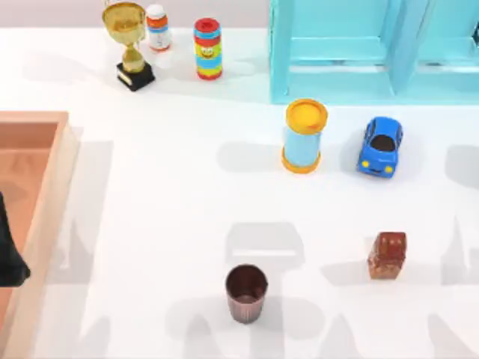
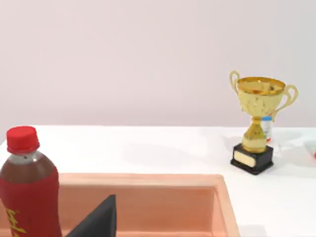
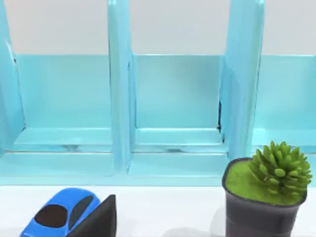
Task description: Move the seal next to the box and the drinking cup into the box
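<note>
Seal [image 1: 387, 255] and drinking cup [image 1: 246, 292] stand untouched on the counter [image 1: 165, 224], well apart from the box [image 1: 46, 187]; nothing done yet; whether either claw is apart or together, I cannot tell

A gold trophy [image 1: 129, 41], and striped canister [image 1: 207, 48] stand left of a turquoise shelf, yellow-capped blue cylinder [image 1: 303, 136] and blue toy car [image 1: 380, 145] before it.

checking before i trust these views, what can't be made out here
- Large shallow light-wood box: the top view's left edge cuts it off, so most of its inside is unseen.
- Left hand: a dark shape at the top view's left edge; open or shut cannot be told.
- Right hand: one dark corner in the right wrist view.
- Red-capped cola bottle: cropped by the left wrist view's edge.
</note>
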